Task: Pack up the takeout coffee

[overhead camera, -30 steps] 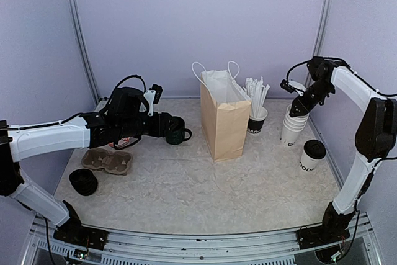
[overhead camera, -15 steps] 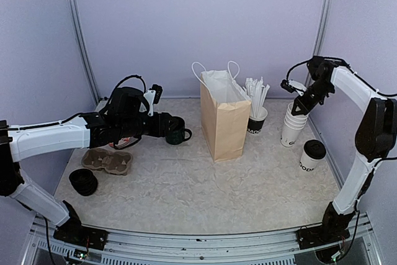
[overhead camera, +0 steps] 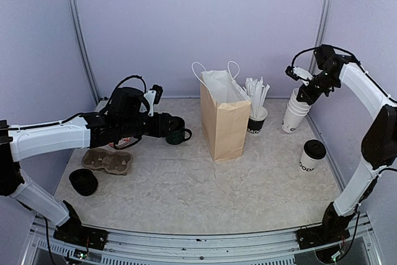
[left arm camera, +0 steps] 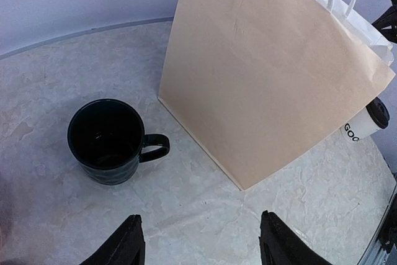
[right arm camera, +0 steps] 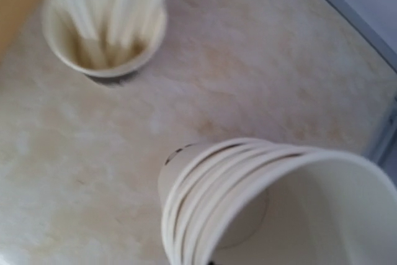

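1. Plain, matte, pale lilac walls [overhead camera: 186,23] close in the far, left and right sides.
2. A slim metal left post [overhead camera: 79,41] rises by the worktop's far-left corner, and a right post [overhead camera: 322,23] by the far-right.
3. The worktop [overhead camera: 186,190] is cream with a crinkled, marbled pattern.
4. An aluminium rail [overhead camera: 205,243] runs along its near edge.
5. Light is soft and even, and shadows are faint.

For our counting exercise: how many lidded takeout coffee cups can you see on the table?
1. The lidded coffee cup stands at the far right, well to the right of the paper bag. More may be hidden inside the bag or under the left arm.
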Robot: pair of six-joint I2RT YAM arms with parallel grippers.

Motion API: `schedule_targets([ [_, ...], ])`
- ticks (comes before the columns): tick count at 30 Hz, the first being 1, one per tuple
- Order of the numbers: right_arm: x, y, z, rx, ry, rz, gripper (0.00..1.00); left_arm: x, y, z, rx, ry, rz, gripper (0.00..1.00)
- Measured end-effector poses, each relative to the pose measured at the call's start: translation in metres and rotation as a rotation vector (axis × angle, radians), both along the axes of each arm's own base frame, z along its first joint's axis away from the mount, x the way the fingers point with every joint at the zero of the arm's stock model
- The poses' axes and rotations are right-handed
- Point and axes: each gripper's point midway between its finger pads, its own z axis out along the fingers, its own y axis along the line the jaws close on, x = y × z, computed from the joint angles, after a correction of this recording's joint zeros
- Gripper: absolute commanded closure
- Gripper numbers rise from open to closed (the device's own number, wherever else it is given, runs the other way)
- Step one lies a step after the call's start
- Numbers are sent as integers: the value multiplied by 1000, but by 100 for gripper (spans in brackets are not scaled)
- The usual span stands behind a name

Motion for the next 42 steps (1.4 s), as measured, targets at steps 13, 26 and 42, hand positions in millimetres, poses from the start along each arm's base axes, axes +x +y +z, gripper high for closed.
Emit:
schedule_targets([
  [13, 14, -5, -7, -43, 1, 27, 100, -2, -2, -1, 1, 4, -5, 38],
  [26, 19, -9, 6, -80, -30, 22, 100, -4, -3, -2, 5, 6, -6, 38],
  [42, -102, 69, 89, 24, -227, 327, 100, 13, 34, 8, 155, 8, 124, 37],
])
